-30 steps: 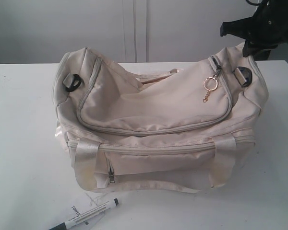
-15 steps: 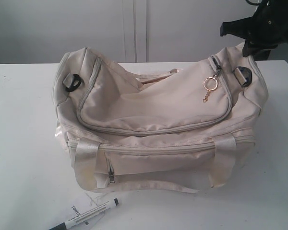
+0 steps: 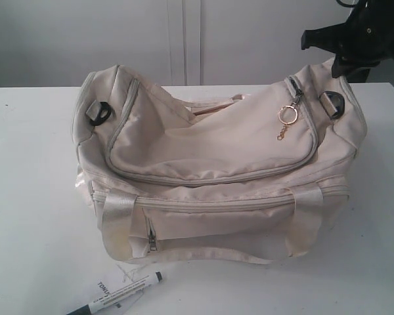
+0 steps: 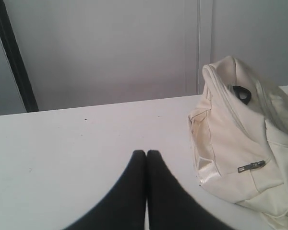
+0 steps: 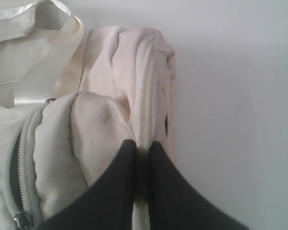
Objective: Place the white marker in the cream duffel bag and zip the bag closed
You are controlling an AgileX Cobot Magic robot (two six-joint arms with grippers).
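Currently right gripper (image 5: 142,146) pinches bag (image 3: 210,157) end seam; left gripper (image 4: 146,154) closed, empty. Pull seam taut so zip runs.

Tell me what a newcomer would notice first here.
A big cream duffel bag fills the middle of the white table. At its right end the right gripper has its jaws pinched on a fabric seam. The white marker lies by the bag's front-pocket side.
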